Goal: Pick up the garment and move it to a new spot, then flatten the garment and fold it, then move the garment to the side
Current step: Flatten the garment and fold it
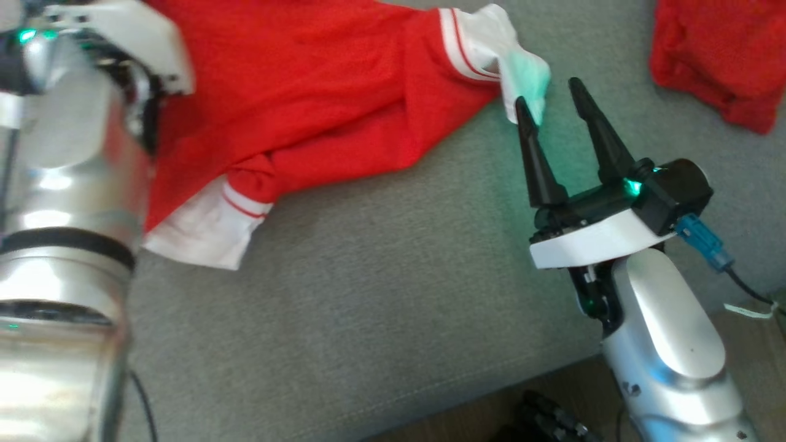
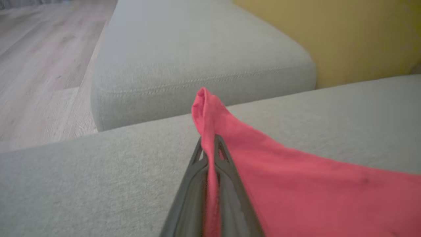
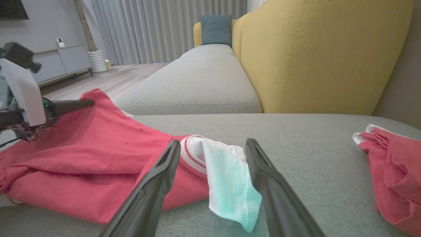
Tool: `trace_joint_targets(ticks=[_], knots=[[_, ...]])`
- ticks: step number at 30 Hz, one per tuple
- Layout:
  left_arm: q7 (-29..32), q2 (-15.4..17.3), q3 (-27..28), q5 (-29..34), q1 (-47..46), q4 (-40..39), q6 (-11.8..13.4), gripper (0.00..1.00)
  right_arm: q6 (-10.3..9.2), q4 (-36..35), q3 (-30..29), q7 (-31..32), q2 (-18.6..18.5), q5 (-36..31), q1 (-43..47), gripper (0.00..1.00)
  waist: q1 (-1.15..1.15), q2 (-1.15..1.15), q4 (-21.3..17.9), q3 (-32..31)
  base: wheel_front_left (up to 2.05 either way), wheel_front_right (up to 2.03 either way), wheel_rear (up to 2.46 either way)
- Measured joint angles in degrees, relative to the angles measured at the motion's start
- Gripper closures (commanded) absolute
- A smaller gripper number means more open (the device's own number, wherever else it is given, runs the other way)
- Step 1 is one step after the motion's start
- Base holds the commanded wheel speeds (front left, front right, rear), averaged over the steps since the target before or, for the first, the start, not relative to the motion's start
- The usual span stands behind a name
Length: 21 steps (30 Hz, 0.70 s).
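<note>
Jersey (image 1: 307,92) — bright red mesh — clamped in left gripper (image 2: 209,144) for lifting; right gripper (image 3: 213,144), spread wide, is near its white sleeve (image 3: 230,184).

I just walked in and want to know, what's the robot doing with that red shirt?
The robot is working on a red jersey lying on a grey sofa. Its left end effector is shut on a pinch of the fabric at one edge. Its right end effector is open, with the white sleeve near its fingers, not gripped yet. A separate red cloth lies off to the right.
</note>
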Motion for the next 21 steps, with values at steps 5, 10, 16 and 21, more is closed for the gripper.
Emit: trace_joint_targets(ticks=[5, 10, 16, 21], knots=[[-0.44, -3.0, -1.92, 1.16, 5.07, -11.47, -0.2, 1.0, 0.0, 1.51, -2.64, 0.0, -0.02, -1.19, 0.24, 0.0, 0.0, 0.0, 3.34, -2.6, 0.0, 0.0, 0.0], [-0.85, -3.9, -3.71, 2.1, 17.27, -27.75, -0.27, 1.0, 0.0, 3.58, -5.11, 0.0, -0.02, -1.91, 2.35, 0.0, 0.0, 0.0, 6.76, -6.31, 0.0, 0.0, 0.0], [-0.85, -4.08, -6.41, 3.13, 35.99, -41.4, -0.32, 1.0, 0.0, 6.36, -7.35, 0.01, 0.0, -2.52, 6.81, 0.0, 0.0, 0.0, 11.21, -11.22, 0.0, 0.0, 0.0], [-0.85, -3.8, -7.37, 3.66, 46.84, -45.97, -0.23, 1.0, 0.0, 7.58, -7.67, 0.01, 0.0, -2.55, 7.36, 0.0, 0.0, 0.0, 14.5, -14.85, 0.0, 0.0, 0.0]])
